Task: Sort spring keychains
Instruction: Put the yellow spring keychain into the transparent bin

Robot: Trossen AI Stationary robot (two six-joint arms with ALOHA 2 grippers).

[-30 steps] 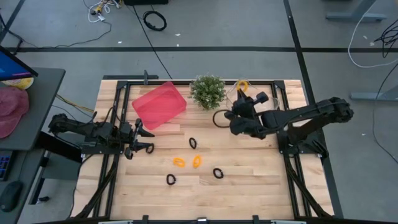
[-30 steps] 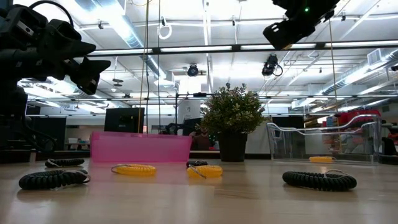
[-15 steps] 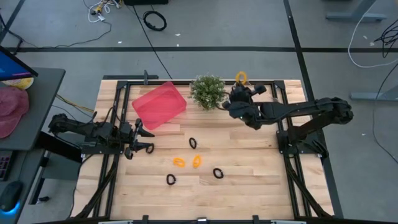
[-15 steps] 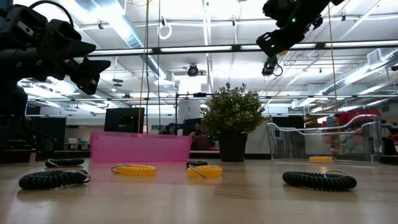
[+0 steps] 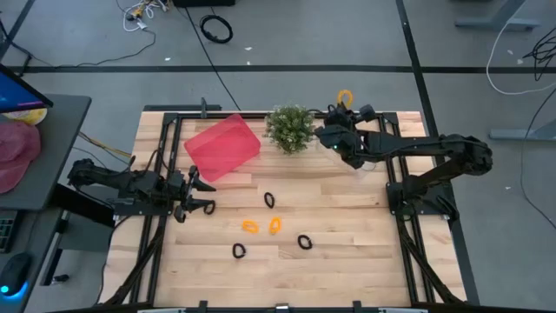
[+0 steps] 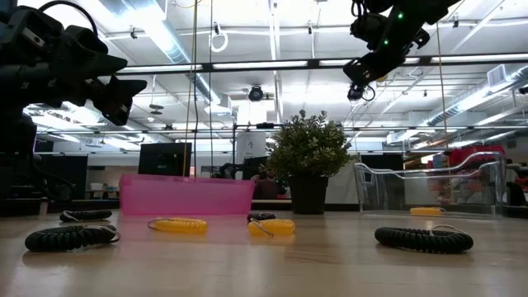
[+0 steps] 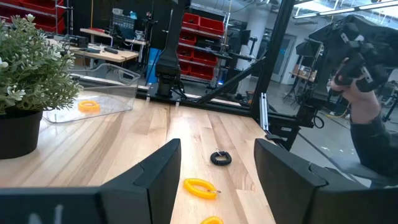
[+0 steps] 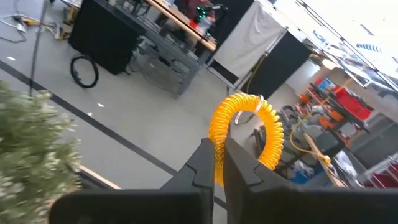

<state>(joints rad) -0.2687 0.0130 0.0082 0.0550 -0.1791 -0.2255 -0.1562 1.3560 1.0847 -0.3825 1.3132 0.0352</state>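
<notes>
Coiled bright orange plastic spring keychain point(image 8: 245, 134) hung pinched at its rim in the right claw point(image 8: 214, 163), raised beside the small green potted plant point(image 5: 290, 128). It looked light and springy, likely to flex, so a rim pinch suited it. Left claw point(image 7: 214, 165) waited spread, well above the wooden counter point(image 5: 347, 252).

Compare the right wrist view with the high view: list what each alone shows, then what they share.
Only the right wrist view shows the right gripper pinched shut on the bright orange coiled spring keychain.

Only the high view shows the whole wooden table, the pink tray, the loose orange keychains and black keychains, and the left gripper waiting at the table's left side.

Both show the held keychain, the green potted plant and the large black cable coil on the floor.
</notes>
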